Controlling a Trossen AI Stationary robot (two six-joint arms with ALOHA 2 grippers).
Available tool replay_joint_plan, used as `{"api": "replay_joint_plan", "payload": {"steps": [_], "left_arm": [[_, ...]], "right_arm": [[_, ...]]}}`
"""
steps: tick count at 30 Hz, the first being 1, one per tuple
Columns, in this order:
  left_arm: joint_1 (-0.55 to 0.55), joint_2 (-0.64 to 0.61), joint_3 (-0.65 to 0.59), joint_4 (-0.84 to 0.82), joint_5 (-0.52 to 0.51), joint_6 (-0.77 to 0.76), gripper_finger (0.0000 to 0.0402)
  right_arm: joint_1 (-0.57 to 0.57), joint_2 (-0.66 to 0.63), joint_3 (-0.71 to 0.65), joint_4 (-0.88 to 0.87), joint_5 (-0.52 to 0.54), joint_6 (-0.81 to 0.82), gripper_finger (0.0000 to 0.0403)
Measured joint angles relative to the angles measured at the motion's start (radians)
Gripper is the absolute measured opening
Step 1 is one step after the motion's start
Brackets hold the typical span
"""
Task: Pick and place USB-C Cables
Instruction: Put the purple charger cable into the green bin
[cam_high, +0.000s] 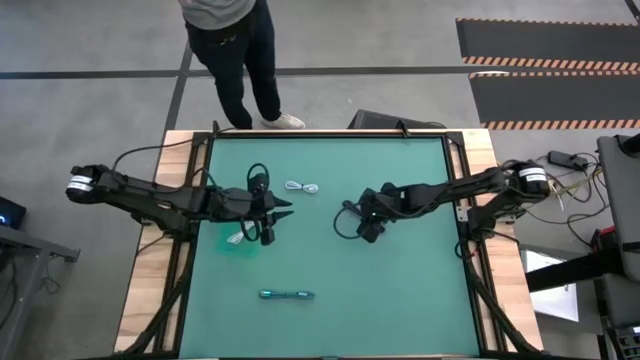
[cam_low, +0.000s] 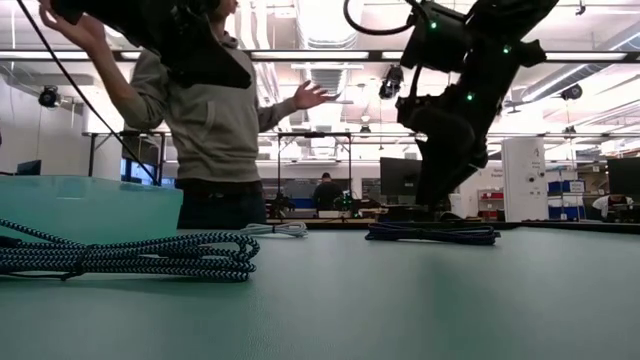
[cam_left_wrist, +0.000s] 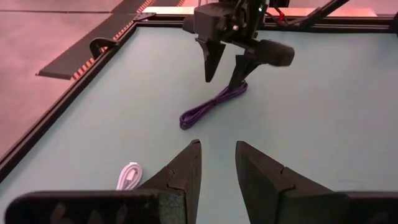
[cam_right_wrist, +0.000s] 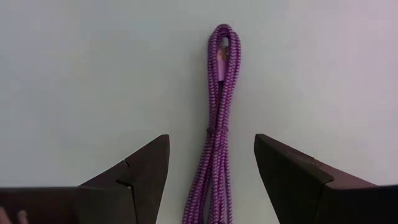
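A dark purple braided USB-C cable bundle (cam_right_wrist: 217, 93) lies flat on the green mat (cam_high: 400, 290), right of centre (cam_high: 347, 216). My right gripper (cam_right_wrist: 211, 140) hangs open just above it, pointing steeply down, one finger on either side of the bundle without touching it (cam_left_wrist: 222, 79). My left gripper (cam_left_wrist: 217, 165) is open and holds nothing, left of centre (cam_high: 275, 215), facing the right gripper. A white cable bundle (cam_high: 302, 187) lies toward the far edge. A teal-blue one (cam_high: 287, 295) lies toward the near edge. Another white bundle (cam_high: 237, 238) rests in the clear teal tub (cam_low: 90, 205).
A person (cam_high: 235, 50) stands at the table's far edge, arms raised (cam_low: 215, 120). Black rails (cam_high: 455, 200) frame the mat. The teal tub sits under the left arm. Bare mat stretches along the near right side.
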Motion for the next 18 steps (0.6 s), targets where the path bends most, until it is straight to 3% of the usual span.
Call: {"api": "replay_joint_plan", "payload": {"steps": [18], "left_arm": [[0.001, 0.000, 0.000, 0.019, 0.000, 0.001, 0.0083]], "right_arm": [[-0.005, 0.130, 0.000, 0.016, 0.033, 0.004, 0.0226]]}}
